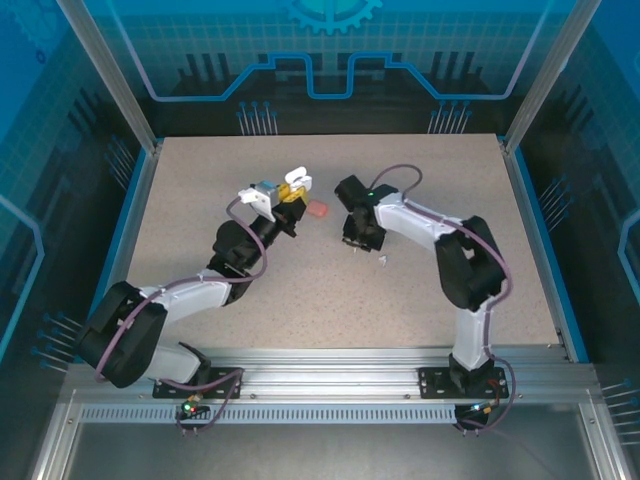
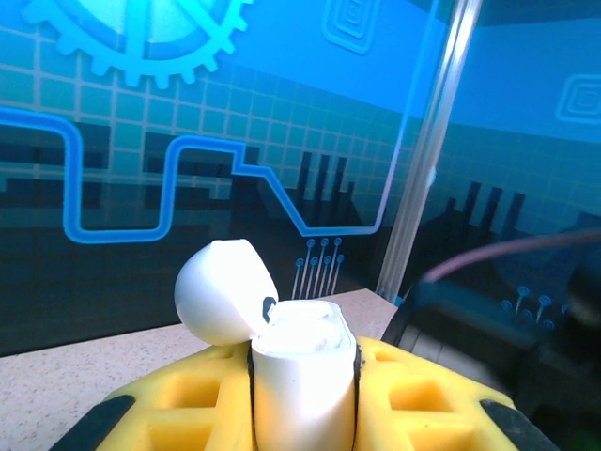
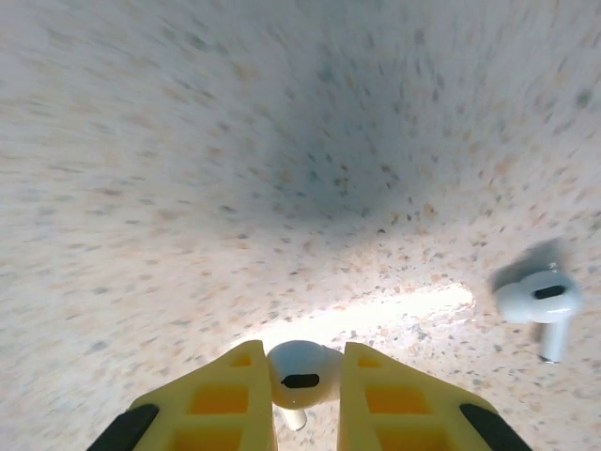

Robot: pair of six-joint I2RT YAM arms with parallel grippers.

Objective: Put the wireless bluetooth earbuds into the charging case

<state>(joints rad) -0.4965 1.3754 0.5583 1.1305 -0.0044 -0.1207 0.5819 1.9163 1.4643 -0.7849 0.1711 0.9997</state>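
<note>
My left gripper (image 1: 291,191) is raised above the table's middle and shut on a white charging case (image 2: 302,385). The case stands upright between the yellow fingers (image 2: 427,399), its lid (image 2: 221,293) flipped open to the left. My right gripper (image 1: 355,240) is down at the tabletop. Its yellow fingers (image 3: 399,399) press both sides of a white earbud (image 3: 302,374) whose stem points down. A second white earbud (image 3: 539,303) lies loose on the table to the right of that gripper, seen from above as a white speck (image 1: 383,260).
A small salmon-pink item (image 1: 318,209) lies on the speckled table (image 1: 420,170) between the two grippers. Blue rails and panels wall in the back and sides. Both arm bases are bolted to the aluminium frame (image 1: 330,385) at the near edge.
</note>
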